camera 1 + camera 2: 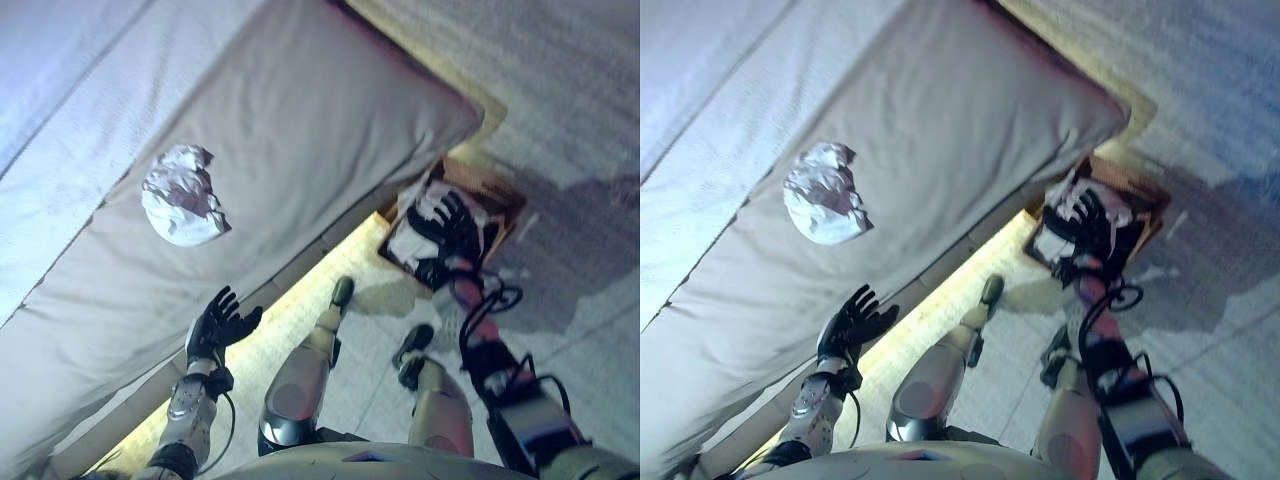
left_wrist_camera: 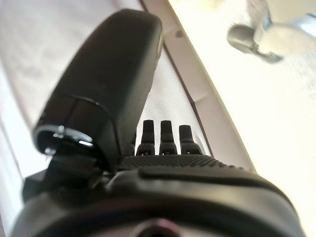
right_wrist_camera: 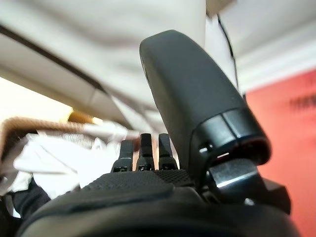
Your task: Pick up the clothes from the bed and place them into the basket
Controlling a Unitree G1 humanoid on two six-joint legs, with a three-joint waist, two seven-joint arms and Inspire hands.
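Note:
A crumpled white garment (image 1: 184,196) lies on the bed's pale cover (image 1: 300,120), apart from both hands. My left hand (image 1: 217,324) hovers open at the mattress's near edge, below the garment, fingers spread and holding nothing. My right hand (image 1: 450,226) is open above the brown basket (image 1: 500,190) on the floor past the bed's corner. White clothes (image 1: 420,240) and something dark lie in that basket. In the right wrist view the straight fingers (image 3: 142,153) point over the white clothes (image 3: 54,158) and the basket rim (image 3: 29,123).
The bed fills the upper left; its side panel (image 1: 330,230) runs diagonally down to the floor. A light floor strip (image 1: 300,330) lies alongside it. Grey carpet (image 1: 580,90) spreads beyond the basket.

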